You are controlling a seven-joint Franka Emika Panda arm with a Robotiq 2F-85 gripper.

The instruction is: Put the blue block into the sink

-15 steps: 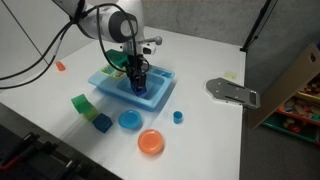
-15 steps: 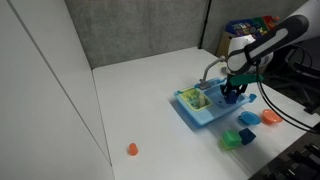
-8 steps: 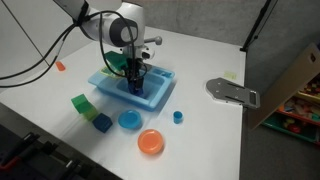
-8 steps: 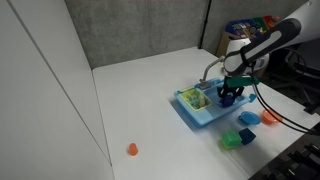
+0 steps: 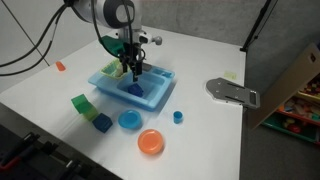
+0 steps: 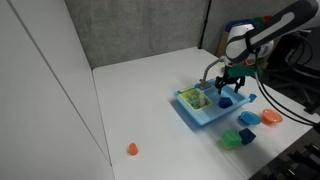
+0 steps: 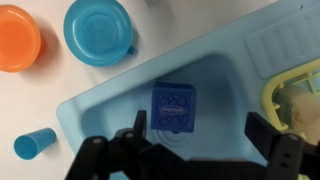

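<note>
The blue block (image 7: 175,107) lies flat on the floor of the sink (image 7: 105,105), inside the rectangular basin, and nothing holds it. My gripper (image 7: 197,124) hangs just above it, open, its two dark fingers spread wide with the block below and between them, nearer the left one. In both exterior views the gripper (image 5: 131,72) (image 6: 229,83) stands over the light blue sink (image 5: 162,97) (image 6: 197,115), clear of the block (image 5: 135,90) (image 6: 226,100).
In front of the sink lie an orange bowl (image 5: 150,142), a round blue bowl (image 5: 129,120), a small blue cup (image 5: 178,116), a green cube (image 5: 80,102) and a dark blue cube (image 5: 102,123). A grey flat object (image 5: 232,91) lies to the right. The faucet (image 6: 210,72) rises behind the basin.
The gripper was shut on the blue block low in the basin. It has opened, let the block go and risen a little above it.
</note>
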